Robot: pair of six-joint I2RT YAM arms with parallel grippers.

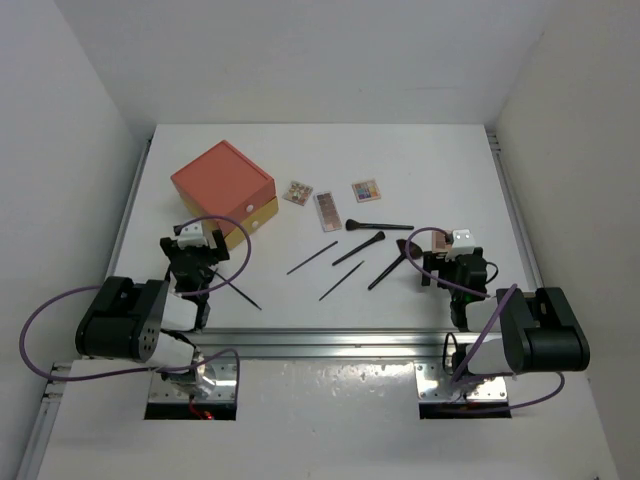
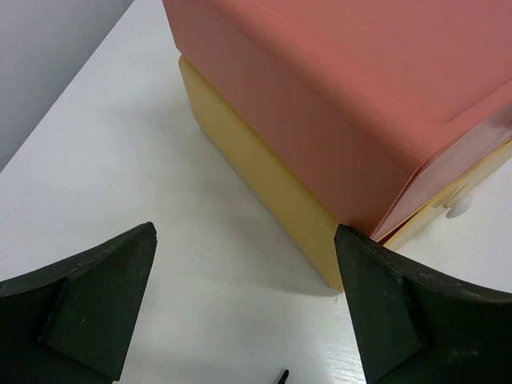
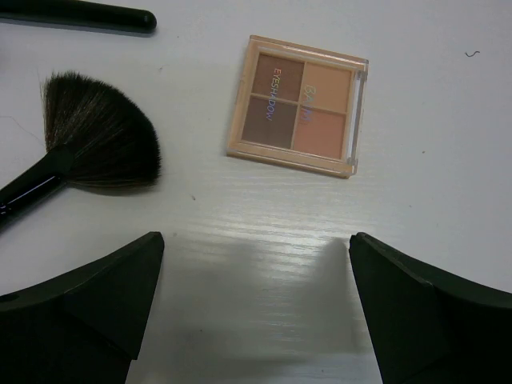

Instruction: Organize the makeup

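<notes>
Wrist views: left jaws spread empty; right jaws, spread, face a peach square eyeshadow palette [image 3: 298, 106], seemingly next to grasp.

Orange box [image 2: 336, 96] just beyond left tool [image 2: 246, 240]

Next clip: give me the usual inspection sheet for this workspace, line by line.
Surface: white table, no spills seen.
Job's things: multicoloured palette, long palette, four-pan palette, fan brush and black sticks lie loose mid-table.
Clutter: nothing seen; orange-and-yellow box stands far left.
Grippers: left gripper open, empty, facing the box; right gripper open, empty, facing the four-pan palette.
Cables: purple cables loop from both arms; none visibly snagged.
Surroundings: white walls on three sides.
</notes>
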